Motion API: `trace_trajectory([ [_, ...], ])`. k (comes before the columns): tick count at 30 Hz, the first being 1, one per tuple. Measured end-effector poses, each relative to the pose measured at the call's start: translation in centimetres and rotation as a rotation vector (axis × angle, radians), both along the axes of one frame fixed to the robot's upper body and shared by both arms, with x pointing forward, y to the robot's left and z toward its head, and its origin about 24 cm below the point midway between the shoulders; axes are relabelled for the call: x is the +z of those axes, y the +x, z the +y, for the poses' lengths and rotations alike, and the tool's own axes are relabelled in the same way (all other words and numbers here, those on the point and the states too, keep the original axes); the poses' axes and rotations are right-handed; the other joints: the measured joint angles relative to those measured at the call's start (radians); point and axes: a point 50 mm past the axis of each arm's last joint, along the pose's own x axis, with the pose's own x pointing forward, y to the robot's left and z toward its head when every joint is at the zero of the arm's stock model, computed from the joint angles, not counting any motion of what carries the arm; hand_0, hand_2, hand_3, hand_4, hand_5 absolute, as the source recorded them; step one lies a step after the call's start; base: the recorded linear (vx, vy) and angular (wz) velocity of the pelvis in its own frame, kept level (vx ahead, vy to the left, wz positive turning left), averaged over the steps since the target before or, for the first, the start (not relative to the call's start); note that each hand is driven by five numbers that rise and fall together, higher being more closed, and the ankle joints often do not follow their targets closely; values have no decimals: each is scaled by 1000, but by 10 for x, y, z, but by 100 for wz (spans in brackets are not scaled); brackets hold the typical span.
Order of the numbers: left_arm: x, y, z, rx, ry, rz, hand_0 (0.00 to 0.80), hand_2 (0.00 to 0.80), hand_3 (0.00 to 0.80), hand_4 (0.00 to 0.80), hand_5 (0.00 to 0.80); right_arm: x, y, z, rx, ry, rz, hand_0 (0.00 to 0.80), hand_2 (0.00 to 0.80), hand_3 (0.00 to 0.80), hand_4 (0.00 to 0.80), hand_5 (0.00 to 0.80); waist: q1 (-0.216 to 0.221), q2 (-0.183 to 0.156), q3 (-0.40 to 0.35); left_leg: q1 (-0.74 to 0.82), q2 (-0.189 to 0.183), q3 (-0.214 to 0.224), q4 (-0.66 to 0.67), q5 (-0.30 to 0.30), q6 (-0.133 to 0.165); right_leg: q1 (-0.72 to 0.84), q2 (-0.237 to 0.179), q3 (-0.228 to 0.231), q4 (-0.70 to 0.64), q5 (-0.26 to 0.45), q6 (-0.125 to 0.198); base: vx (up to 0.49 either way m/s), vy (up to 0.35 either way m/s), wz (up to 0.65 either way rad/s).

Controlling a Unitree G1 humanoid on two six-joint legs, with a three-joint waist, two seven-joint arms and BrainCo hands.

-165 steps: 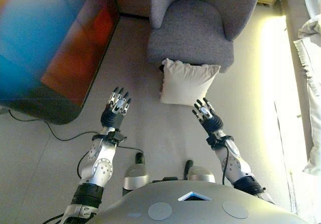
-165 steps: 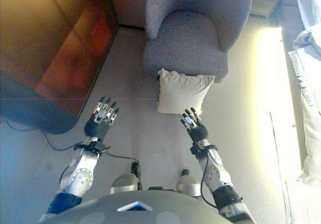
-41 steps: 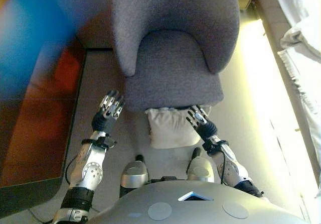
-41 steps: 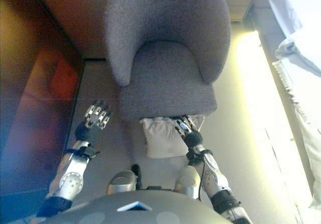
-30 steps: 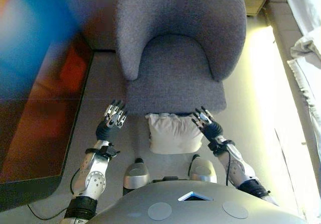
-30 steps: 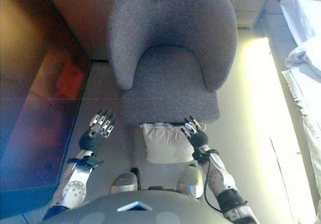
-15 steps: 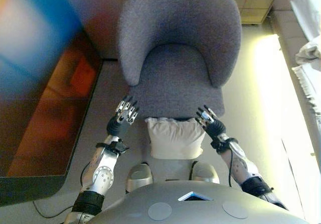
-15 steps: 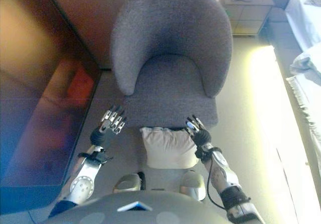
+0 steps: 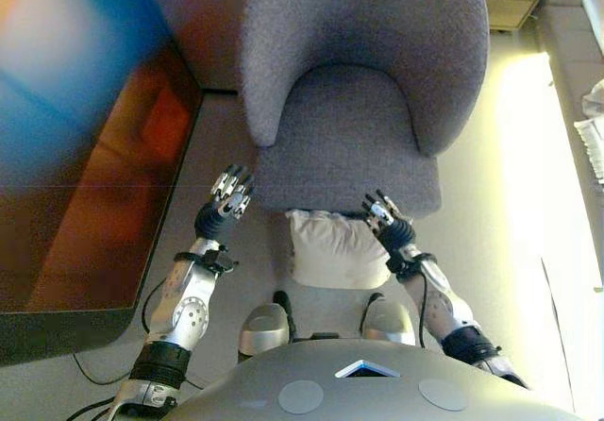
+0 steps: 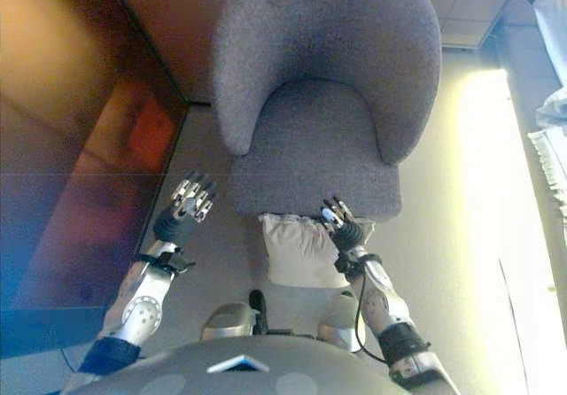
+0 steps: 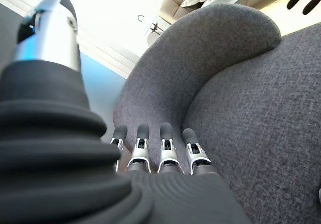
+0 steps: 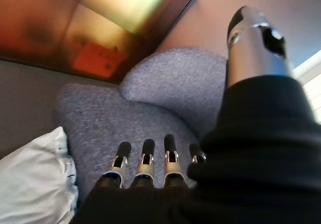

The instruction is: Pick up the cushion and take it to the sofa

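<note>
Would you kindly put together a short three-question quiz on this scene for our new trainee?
1. True or false: the cushion lies on the floor against the front of the armchair.
2. Which hand is nearer the cushion? A. left hand B. right hand
3. Fill in: both hands' fingers are ____, holding nothing.

Key
1. True. The cushion rests on the floor, its top edge at the seat's front.
2. B. The right hand is at the cushion's upper corner; the left hand is off to the side, by the seat's front corner.
3. Open; the fingers are straight in both wrist views.
</note>
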Motion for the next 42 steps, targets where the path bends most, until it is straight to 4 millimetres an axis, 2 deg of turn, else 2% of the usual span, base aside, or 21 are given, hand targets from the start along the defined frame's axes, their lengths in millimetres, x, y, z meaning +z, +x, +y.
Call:
trace_trajectory([
  [1, 0, 0, 2, 4, 5, -1, 0, 0, 0, 0, 0, -2, -3, 1, 0, 1, 9, 0, 0, 0, 0, 0, 5, -5, 5, 0, 6, 4, 13, -7, -1, -2, -15, -2, 11, -24, -29, 171, -321, 5],
  [2, 0, 1, 5, 20, 6, 1, 0, 0, 0, 0, 0, -4, -4, 2, 0, -1, 20, 0, 0, 0, 0, 0, 6, -13, 6, -5, 13, 5, 26, -12, -8, -5, -46, 1, 45, -30, -34, 176, -334, 25],
  [4, -3, 0, 11, 41, 16, 13, 0, 0, 0, 0, 0, -6, -6, 2, -7, -3, 21, 0, 0, 0, 0, 0, 7, -24, 5, -24, 27, 6, 55, -19, -24, -1, -112, 12, 16, -16, -6, 227, -408, 20],
  [5, -4, -1, 16, 53, 27, 23, 0, 0, 0, 0, 0, -5, -4, 3, -4, -1, 15, 0, 0, 0, 0, 0, 15, -30, 8, -32, 36, 4, 62, -18, -40, -3, -150, 26, -27, 0, 21, 252, -450, -2],
  [7, -3, -3, 24, 63, 59, 32, 0, 0, 0, 0, 0, -2, -1, 5, -2, 4, 4, 0, 0, 0, 0, 0, 15, -45, 6, -60, 65, -11, 94, -21, -85, 14, -179, 50, -177, 53, 95, 222, -376, 1],
  [8, -3, -3, 27, 70, 68, 35, 0, 0, 0, 0, 0, -2, 1, 4, -3, 1, 0, 0, 0, 0, 0, 0, 10, -53, 12, -57, 87, -21, 96, -12, -108, 35, -169, 39, -194, 131, 149, 210, -325, 9],
  [10, -10, -9, 17, 88, 18, 60, 0, 0, 0, 0, 0, -3, 2, -11, -9, -48, 12, 0, 0, 0, 0, 0, -4, 9, 13, -46, 165, -56, 67, 6, -103, 51, -74, 37, -188, 102, 129, 211, -271, 9],
  [12, -11, -8, 10, 95, -17, 60, 0, 0, 0, 0, 0, -2, 3, -26, -17, -95, 14, 0, 0, 0, 0, 0, -17, 26, 9, -28, 193, -58, 39, 46, -57, 71, -31, 39, -180, 81, 116, 195, -225, 13],
  [13, -11, -8, 8, 106, -23, 63, 0, 0, 0, 0, 0, 0, 4, -33, -21, -114, 11, 0, 0, 0, 0, 0, -26, 26, 8, -18, 200, -57, 34, 61, -49, 80, -21, 40, -172, 65, 112, 134, -173, 21],
  [15, -8, -5, 9, 124, -23, 61, 0, 0, 0, 0, 0, 6, 6, -38, -2, -137, -1, 0, 0, 0, 0, 0, -25, 27, 4, -21, 214, -55, 46, 89, -80, 88, -2, 54, -169, 48, 109, 99, -144, 13],
  [16, -4, -4, 11, 136, -20, 50, 0, 0, 0, 0, 0, 7, 7, -36, 3, -132, -5, 0, 0, 0, 0, 0, -21, 10, 2, -33, 217, -54, 61, 112, -94, 96, 1, 52, -180, 46, 106, 71, -85, 18],
  [19, -5, -3, 12, 150, -17, 64, 0, 0, 0, 0, 0, 5, 7, -25, 8, -99, -4, 0, 0, 0, 0, 0, -18, -21, -17, -45, 216, -47, 72, 139, -81, 135, 2, 24, -221, 43, 100, 51, 83, 31],
  [22, -2, 3, 9, 134, -24, 57, 0, 0, 0, 0, 0, 5, 5, -26, -14, -97, -20, 0, 0, 0, 0, 0, -23, 2, -47, -37, 197, -35, -34, 129, -94, 149, -5, -8, -244, 42, 113, 41, 154, 55],
  [24, 1, 6, 9, 131, -23, 44, 0, 0, 0, 0, 0, 5, 4, -26, -15, -95, -19, 0, 0, 0, 0, 0, -16, 4, -51, -37, 166, -45, -68, 129, -139, 144, -27, 8, -249, 51, 140, 49, 50, 33],
  [25, 0, 5, 10, 130, -18, 53, 0, 0, 0, 0, 0, 4, 4, -23, -14, -83, -21, 0, 0, 0, 0, 0, -14, -2, -51, -34, 148, -45, -74, 130, -146, 154, -43, 7, -260, 59, 148, 62, 17, 5],
  [29, -3, 0, 15, 117, -8, 77, 0, 0, 0, 0, 0, 4, 3, -7, -14, 48, -40, 0, 0, 0, 0, 0, -19, -20, -55, 21, 123, -18, -120, 134, -140, 187, -65, 7, -303, 83, 150, 59, 7, -11],
  [31, -5, -1, 9, 76, -147, 82, 0, 0, 0, 0, 0, 5, 0, 3, -20, 285, -38, 0, 0, 0, 0, 0, -20, -20, -57, 37, 127, -7, -141, 140, -141, 188, -61, 7, -311, 89, 149, 16, 5, -16],
  [34, -8, -5, -14, -11, -454, 79, 0, 0, 0, 0, 0, 5, -7, 20, 28, 586, -35, 0, 0, 0, 0, 0, -19, -17, -62, 50, 131, 10, -166, 149, -145, 186, -55, 3, -326, 104, 150, -7, -33, -16],
  [36, -8, -5, -27, -73, -535, 70, 0, 0, 0, 0, 0, 9, -7, 31, 37, 733, -55, 0, 0, 0, 0, 0, -23, -15, -62, 49, 138, 10, -180, 160, -154, 184, -44, 0, -339, 113, 149, -13, -51, -3],
  [39, -6, -6, -36, -117, -665, 45, 0, 0, 0, 0, 0, 17, -4, 34, 8, 916, -106, 0, 0, 0, 0, 0, -22, -17, -69, 50, 144, 9, -192, 167, -159, 186, -36, -10, -349, 115, 148, 32, -38, 1],
  [42, -4, -9, -38, -157, -782, 5, 0, 0, 0, 0, 0, 23, -1, 32, 12, 965, -141, 0, 0, 0, 0, 0, -21, -16, -76, 59, 152, 17, -197, 168, -161, 188, -29, -17, -350, 115, 148, 48, -25, -6],
])
